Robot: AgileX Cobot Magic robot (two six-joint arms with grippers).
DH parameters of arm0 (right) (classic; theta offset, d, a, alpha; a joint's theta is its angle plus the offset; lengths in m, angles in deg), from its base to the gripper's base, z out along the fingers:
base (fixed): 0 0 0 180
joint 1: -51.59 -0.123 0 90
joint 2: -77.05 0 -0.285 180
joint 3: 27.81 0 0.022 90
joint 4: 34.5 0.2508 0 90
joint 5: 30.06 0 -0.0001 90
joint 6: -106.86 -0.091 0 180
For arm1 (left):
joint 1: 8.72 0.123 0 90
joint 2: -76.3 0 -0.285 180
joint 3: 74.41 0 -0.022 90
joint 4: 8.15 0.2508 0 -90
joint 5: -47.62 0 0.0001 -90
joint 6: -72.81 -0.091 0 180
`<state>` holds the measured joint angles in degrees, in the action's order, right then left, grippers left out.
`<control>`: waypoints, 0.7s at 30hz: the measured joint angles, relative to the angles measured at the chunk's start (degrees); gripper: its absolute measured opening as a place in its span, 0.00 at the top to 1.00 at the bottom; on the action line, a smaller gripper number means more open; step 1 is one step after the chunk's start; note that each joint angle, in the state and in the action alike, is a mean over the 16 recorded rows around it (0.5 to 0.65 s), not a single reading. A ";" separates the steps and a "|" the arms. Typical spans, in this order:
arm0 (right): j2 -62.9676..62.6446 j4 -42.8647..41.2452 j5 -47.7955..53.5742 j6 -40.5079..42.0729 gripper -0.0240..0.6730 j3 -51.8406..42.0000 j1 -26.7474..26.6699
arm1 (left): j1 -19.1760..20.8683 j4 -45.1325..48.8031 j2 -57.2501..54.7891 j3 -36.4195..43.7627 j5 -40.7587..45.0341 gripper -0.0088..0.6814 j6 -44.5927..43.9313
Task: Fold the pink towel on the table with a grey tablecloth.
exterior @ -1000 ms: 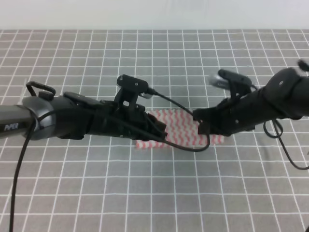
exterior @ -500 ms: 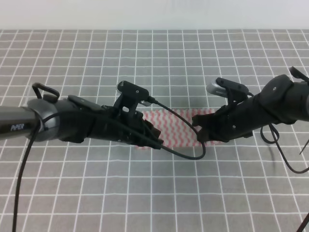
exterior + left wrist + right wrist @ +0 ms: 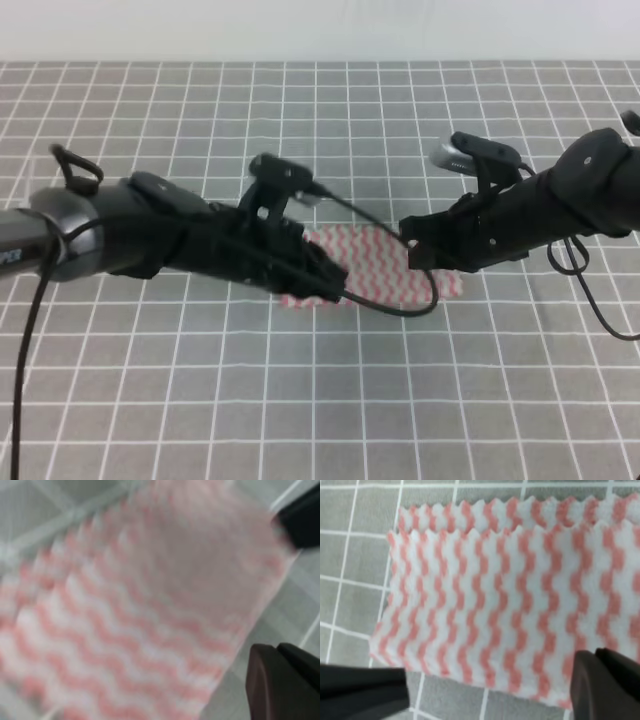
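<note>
Because the pink towel (image 3: 385,270) lies loosely doubled near the middle of the table with a grey tablecloth (image 3: 320,400), its upper layer set slightly back from the lower zigzag edge, the fold could be dragged askew if either arm brushes it. Whether the left gripper (image 3: 318,285) and right gripper (image 3: 418,252) are parted or closed cannot be told. Compared with half a second earlier, more cloth is exposed, and both arms are shifted.

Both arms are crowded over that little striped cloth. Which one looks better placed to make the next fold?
Probably the right. The right wrist view shows the pink towel sharply, already doubled, with the right gripper at its edge. The left gripper sits equally close, but its wrist view is blurred. It is a near call.
</note>
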<state>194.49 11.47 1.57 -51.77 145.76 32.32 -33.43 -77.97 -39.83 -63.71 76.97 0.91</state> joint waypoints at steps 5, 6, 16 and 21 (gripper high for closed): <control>-0.84 -0.44 0.43 0.00 0.99 0.03 0.00 | 0.64 6.32 -1.02 0.02 -0.45 0.99 5.71; -0.87 -0.50 0.53 0.00 0.99 0.03 0.00 | 0.76 7.42 -1.30 0.01 -0.69 0.99 6.67; -0.80 -0.66 1.30 0.00 0.99 0.03 -0.01 | 1.53 12.14 -2.99 -0.44 -2.06 0.99 10.29; -0.80 -0.60 1.70 0.00 0.99 0.03 -0.01 | 1.63 11.57 -2.57 -0.88 -1.90 0.99 10.39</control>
<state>193.69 10.87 3.26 -51.77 145.79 32.31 -31.81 -66.41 -42.39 -64.59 75.07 11.30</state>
